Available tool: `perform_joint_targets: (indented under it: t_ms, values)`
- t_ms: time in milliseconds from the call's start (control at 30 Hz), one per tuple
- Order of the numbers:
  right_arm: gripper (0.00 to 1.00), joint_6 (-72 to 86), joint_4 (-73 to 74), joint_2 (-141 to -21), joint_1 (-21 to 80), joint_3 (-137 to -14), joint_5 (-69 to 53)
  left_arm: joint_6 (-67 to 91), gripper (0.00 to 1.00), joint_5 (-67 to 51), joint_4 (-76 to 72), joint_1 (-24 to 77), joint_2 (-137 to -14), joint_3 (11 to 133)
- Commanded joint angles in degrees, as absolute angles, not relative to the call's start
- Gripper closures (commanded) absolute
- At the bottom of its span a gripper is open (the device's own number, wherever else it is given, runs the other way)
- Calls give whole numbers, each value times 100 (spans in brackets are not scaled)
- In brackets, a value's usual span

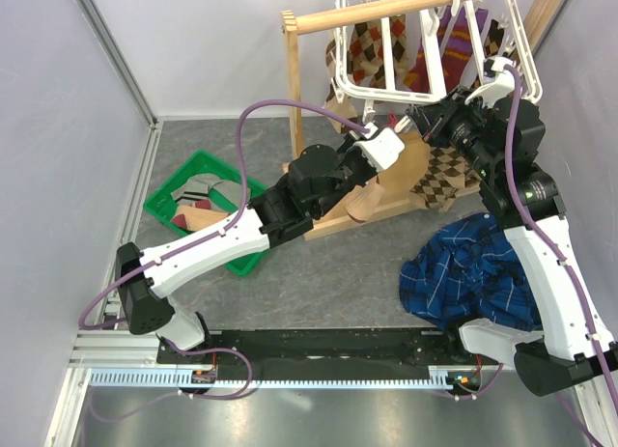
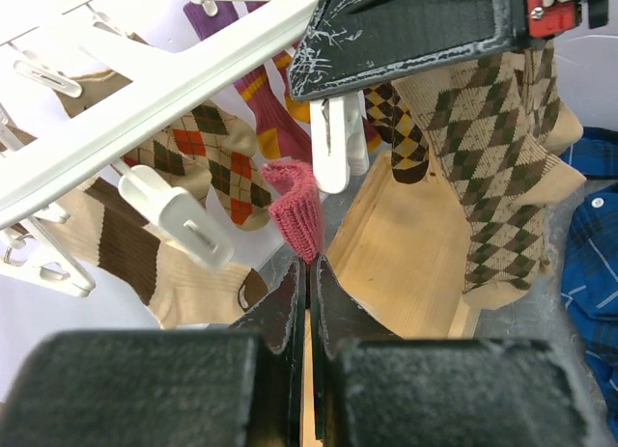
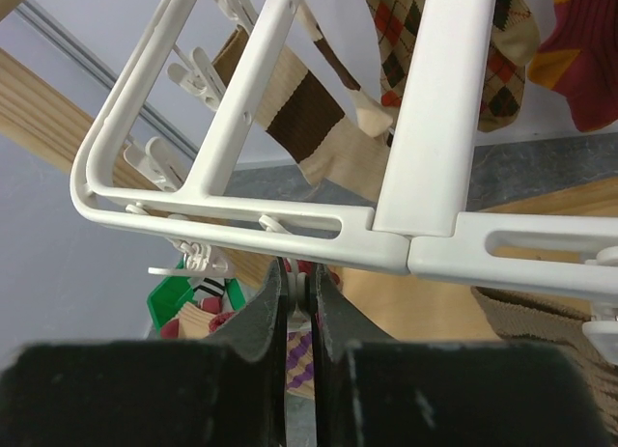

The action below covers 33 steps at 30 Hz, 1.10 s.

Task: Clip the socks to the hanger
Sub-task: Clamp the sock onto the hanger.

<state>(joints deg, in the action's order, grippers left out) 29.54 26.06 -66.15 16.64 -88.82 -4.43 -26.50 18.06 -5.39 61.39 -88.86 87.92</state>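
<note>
Left gripper (image 2: 307, 268) clamped shut on sock (image 2: 294, 210) by its maroon cuff, just under hanger (image 3: 425, 128). Right gripper (image 3: 294, 278) narrow, apparently pinching clip (image 2: 333, 148). Lift cuff squarely into clip mouth; floppy edge may fold.

Bare table (image 1: 338, 273) lies open at lower centre of the top view, between the green basket (image 1: 172, 181) at left and blue plaid cloth (image 1: 473, 273) at right. Higher up, the hanger (image 3: 430, 128) frame bars the way just above my right jaws; clips (image 2: 333, 143) and argyle socks (image 2: 492, 157) crowd my left jaws.
</note>
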Motion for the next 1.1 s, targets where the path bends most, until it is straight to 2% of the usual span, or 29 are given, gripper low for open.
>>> perform_joint_targets:
  t_ms: [0,1067]
  values:
    - [88,3067,2848,-6609,1661,-9061,-185,-2865,98,2030,-835,6187,-8947,8974]
    - [88,3076,3006,-6847,1661,-8974,150,-3261,98,2338,-975,6398,-9220,9255]
